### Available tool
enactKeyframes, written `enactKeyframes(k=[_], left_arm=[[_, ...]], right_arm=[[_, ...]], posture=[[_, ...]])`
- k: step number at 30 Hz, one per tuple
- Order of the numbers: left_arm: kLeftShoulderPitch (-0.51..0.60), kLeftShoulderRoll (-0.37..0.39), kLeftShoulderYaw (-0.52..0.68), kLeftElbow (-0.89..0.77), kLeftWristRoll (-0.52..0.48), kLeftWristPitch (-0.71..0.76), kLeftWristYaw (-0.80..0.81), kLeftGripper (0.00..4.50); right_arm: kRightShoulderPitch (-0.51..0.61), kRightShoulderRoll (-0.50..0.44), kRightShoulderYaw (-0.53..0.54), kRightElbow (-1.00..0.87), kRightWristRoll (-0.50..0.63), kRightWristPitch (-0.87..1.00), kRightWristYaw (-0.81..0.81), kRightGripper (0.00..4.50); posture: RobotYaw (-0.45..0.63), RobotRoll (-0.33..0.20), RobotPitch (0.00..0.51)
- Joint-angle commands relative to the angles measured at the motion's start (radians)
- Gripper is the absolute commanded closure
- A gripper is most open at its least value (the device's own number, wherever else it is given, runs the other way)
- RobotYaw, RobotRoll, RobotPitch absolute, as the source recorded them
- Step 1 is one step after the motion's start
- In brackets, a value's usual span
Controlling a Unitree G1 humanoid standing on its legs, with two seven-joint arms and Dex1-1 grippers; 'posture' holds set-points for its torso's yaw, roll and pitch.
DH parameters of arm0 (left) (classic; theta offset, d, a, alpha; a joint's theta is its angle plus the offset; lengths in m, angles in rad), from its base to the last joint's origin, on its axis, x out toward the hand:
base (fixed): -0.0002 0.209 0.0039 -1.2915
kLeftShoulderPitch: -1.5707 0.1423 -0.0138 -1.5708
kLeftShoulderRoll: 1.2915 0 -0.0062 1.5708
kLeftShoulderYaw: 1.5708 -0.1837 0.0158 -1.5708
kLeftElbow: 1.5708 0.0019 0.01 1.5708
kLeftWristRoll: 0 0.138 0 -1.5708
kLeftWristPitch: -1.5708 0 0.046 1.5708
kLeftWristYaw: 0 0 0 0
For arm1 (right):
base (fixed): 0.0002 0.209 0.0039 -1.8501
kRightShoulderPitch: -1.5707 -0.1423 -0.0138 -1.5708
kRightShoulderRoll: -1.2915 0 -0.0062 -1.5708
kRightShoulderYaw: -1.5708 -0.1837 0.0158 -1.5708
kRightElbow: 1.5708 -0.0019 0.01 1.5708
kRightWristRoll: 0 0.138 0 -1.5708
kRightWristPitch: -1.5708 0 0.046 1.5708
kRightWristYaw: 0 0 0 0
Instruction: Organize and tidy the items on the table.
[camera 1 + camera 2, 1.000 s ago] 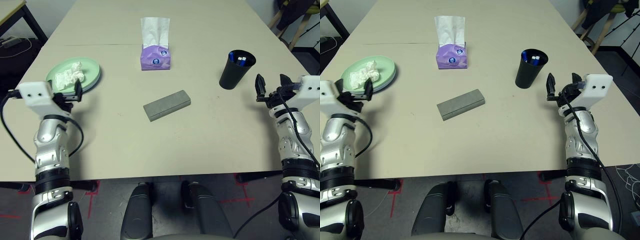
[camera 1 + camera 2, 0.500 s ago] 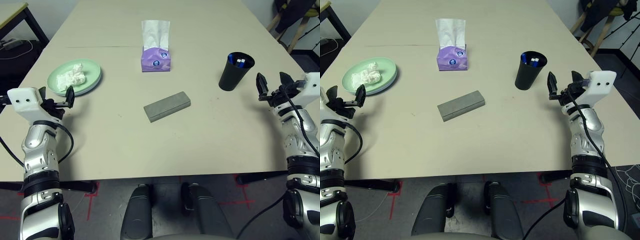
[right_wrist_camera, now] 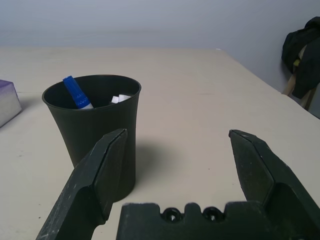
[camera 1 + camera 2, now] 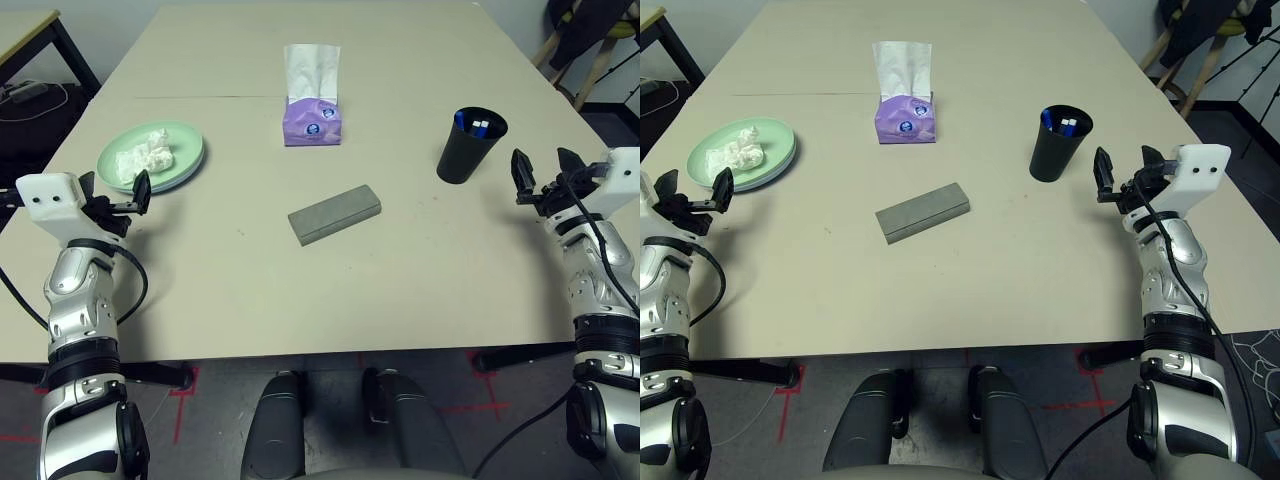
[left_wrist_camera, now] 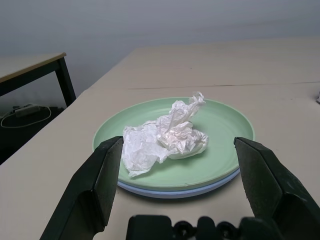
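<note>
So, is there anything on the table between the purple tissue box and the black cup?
No. Between the purple tissue box and the black cup the table is bare, as both head views show.

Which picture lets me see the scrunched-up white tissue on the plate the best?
The left wrist view. There the crumpled tissue sits large and close on the green plate, every fold clear, framed by the open left gripper. Both eye views show it only as a small white lump on that plate at the table's left.
</note>
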Motion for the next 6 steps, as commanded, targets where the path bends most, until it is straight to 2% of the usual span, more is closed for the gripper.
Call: enactKeyframes(k=[1, 6], left_arm=[[0.003, 0.006, 0.003, 0.009, -0.012, -0.006, -0.003, 0.00], [0.004, 0.005, 0.001, 0.005, -0.012, -0.003, -0.003, 0.00]], right_arm=[[0.003, 0.004, 0.008, -0.008, -0.002, 0.008, -0.004, 0.02], [0.004, 0.004, 0.010, -0.008, -0.001, 0.010, -0.004, 0.02]], posture=[[0.09, 0.000, 0.132], [0.09, 0.000, 0.131]])
